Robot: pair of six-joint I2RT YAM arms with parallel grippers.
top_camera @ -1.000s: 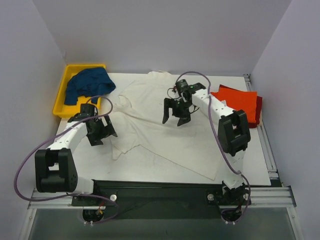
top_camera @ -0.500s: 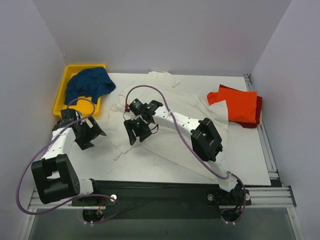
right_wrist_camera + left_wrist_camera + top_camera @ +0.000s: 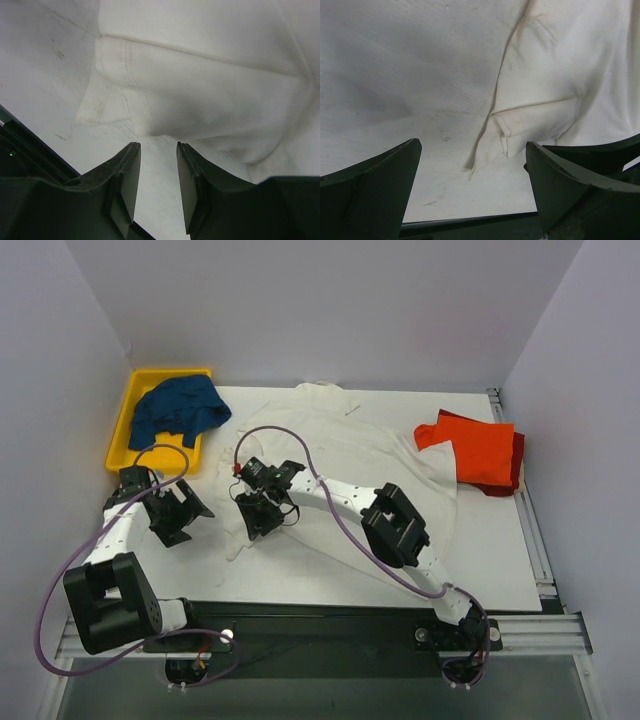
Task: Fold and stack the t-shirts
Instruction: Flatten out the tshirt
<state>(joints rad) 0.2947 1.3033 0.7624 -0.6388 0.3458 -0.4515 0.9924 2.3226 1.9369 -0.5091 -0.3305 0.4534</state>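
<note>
Left jaws spread wide, empty; right jaws narrowly apart, empty, near the off-white t-shirt (image 3: 210, 90).

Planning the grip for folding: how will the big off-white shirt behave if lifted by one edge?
Probably floppy: the off-white shirt lies wrinkled on the table. It likely drapes and trails rather than holding shape. Its hemmed edge looks thin, so likely light.

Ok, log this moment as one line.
left hand open, empty | right hand narrowly open at off-white shirt edge | orange-red shirt folded aside | blue shirt in bin
</note>
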